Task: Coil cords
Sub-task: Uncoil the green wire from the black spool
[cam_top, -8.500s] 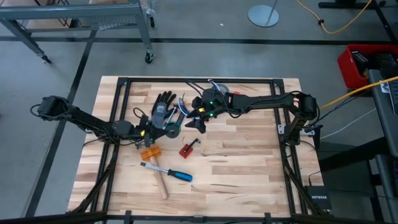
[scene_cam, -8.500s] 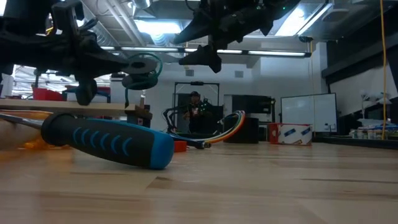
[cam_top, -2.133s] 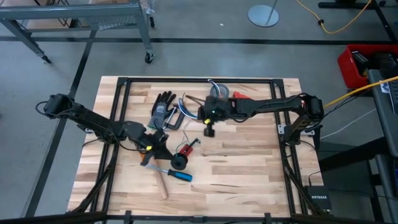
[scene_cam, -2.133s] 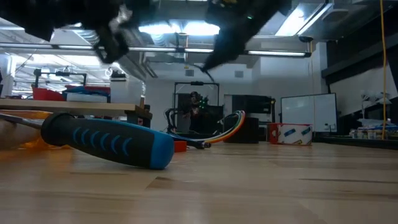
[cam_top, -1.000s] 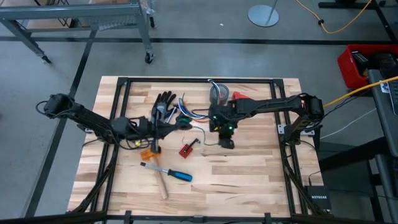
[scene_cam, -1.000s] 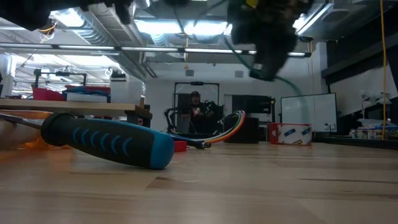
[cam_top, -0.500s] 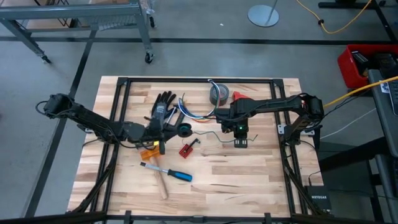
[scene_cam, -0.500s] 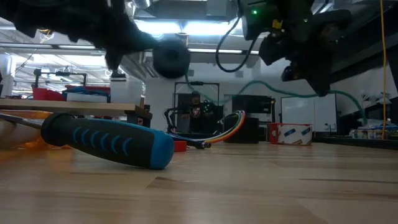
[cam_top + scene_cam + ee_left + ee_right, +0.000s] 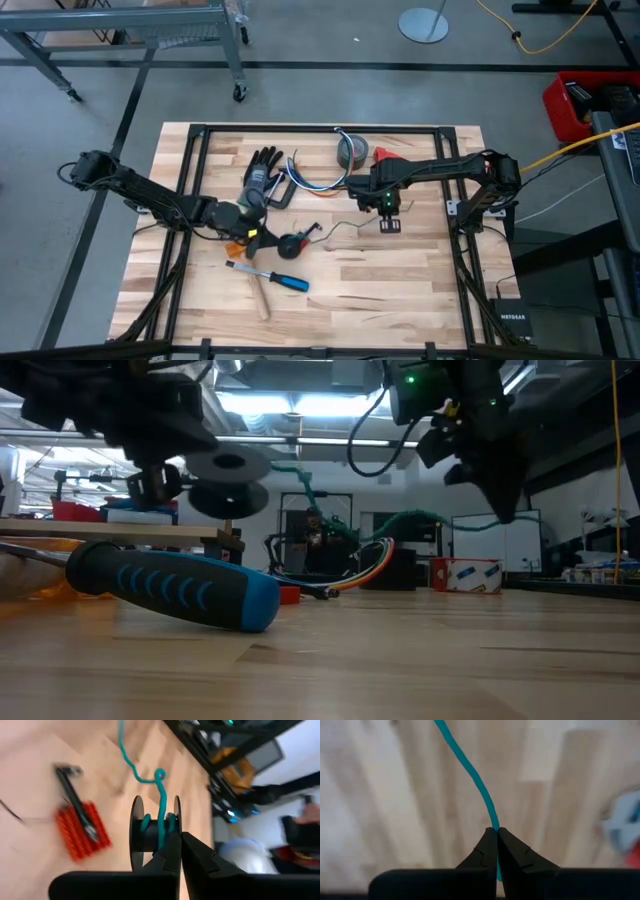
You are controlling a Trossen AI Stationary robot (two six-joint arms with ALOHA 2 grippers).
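Left gripper (image 9: 175, 851) is clenched on a black spool (image 9: 156, 831) well above the table near the red clamp (image 9: 302, 240), and a teal cord (image 9: 400, 520) runs from it across to the right gripper (image 9: 495, 851), pinched tight on the cord's far end. That cord looks light and floppy, so I'd grab near the end and keep it taut. Versus 0.5 seconds back, the spool's lower and turned flat in the low view.
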